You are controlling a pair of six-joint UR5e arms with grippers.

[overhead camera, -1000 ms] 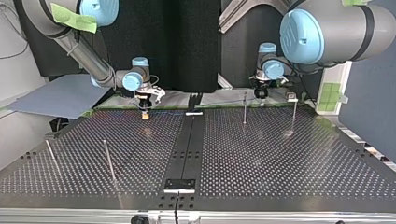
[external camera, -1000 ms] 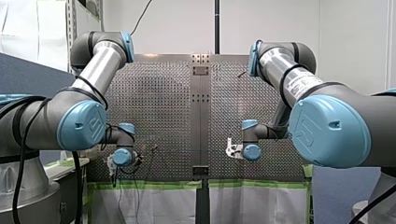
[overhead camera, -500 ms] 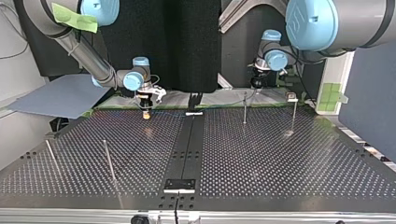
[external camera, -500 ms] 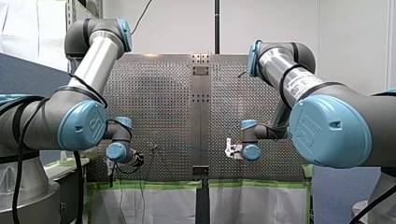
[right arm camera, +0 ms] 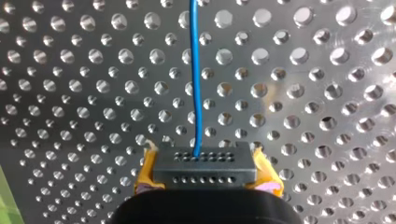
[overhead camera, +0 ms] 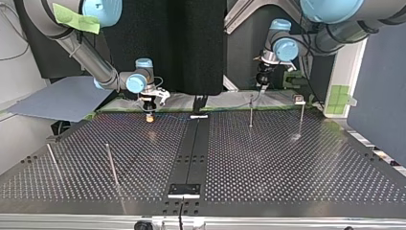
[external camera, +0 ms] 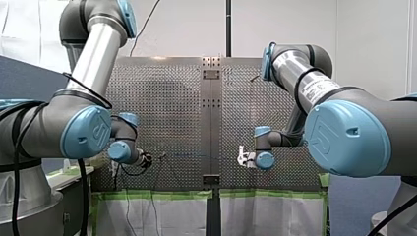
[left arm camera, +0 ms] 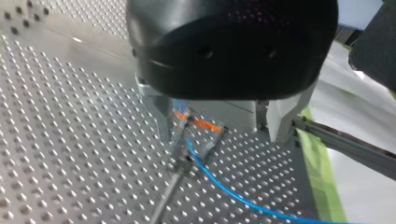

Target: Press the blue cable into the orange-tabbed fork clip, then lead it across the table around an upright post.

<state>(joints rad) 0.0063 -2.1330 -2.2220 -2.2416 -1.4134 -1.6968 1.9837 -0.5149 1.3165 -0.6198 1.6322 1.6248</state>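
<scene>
Tension on the blue cable explains most of what is held where. My right claw is closed on a grey block with rows of holes, held between its 2 yellow pads, and the cable stretches from the block straight ahead over the table. Gripping the block low, close to the perforated surface, keeps the line taut and level (in the front view it shows as a thin thread between the 2 arms).

At its other end the cable meets the orange-tabbed fork clip, which stands near the table's edge on the arms' side, at the top view's left. My left claw hangs above that clip with its 2 metal fingers spread wide, 1 to each side of the clip, gripping nothing. I judge the cable to be seated in the fork, since it runs through the clip and leaves along the table, though I cannot tell for certain.

With the clip as anchor, the open claw has no reason to hold on, and the right claw is the 1 placed to carry the free run. 4 upright posts stand on the table, 2 in each half; I cannot tell which is meant. Routing around any of them looks not yet begun.
</scene>
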